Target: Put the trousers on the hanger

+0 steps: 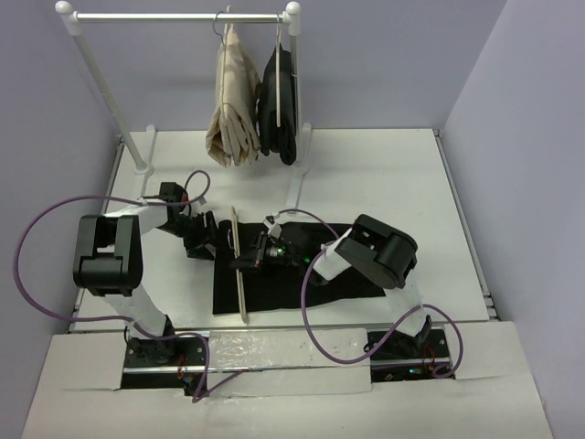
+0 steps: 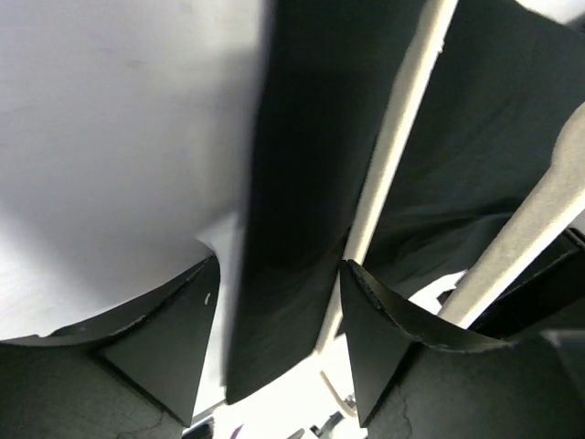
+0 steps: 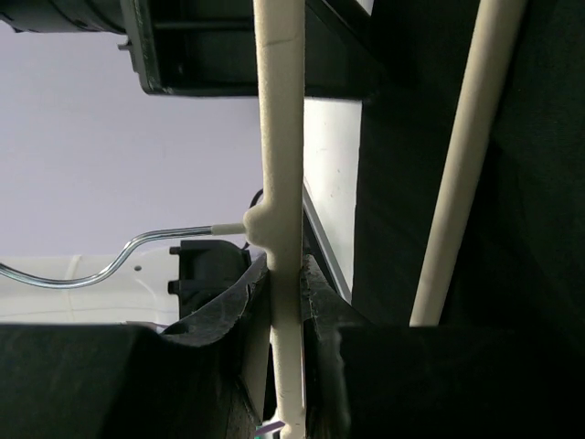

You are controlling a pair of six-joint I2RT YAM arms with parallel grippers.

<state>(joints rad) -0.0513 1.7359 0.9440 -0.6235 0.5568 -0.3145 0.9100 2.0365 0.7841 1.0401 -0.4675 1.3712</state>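
The black trousers (image 1: 311,279) lie flat on the white table, right of centre. The cream hanger (image 1: 241,294) stands on edge at their left end. My right gripper (image 1: 259,253) is shut on the hanger's top bar just below the hook neck; in the right wrist view (image 3: 285,293) the bar (image 3: 279,137) runs straight between the fingers, with the metal hook (image 3: 110,261) to the left and black fabric (image 3: 393,165) to the right. My left gripper (image 1: 210,240) is open just left of the hanger. In its wrist view (image 2: 279,338) a strip of black trouser fabric (image 2: 292,210) and a hanger bar (image 2: 388,165) lie between the spread fingers.
A white clothes rack (image 1: 178,16) stands at the back, holding beige trousers (image 1: 233,105) and a small black garment (image 1: 281,105) on their own hangers. The rack's foot (image 1: 297,187) reaches toward the trousers. Purple cables loop beside both arms.
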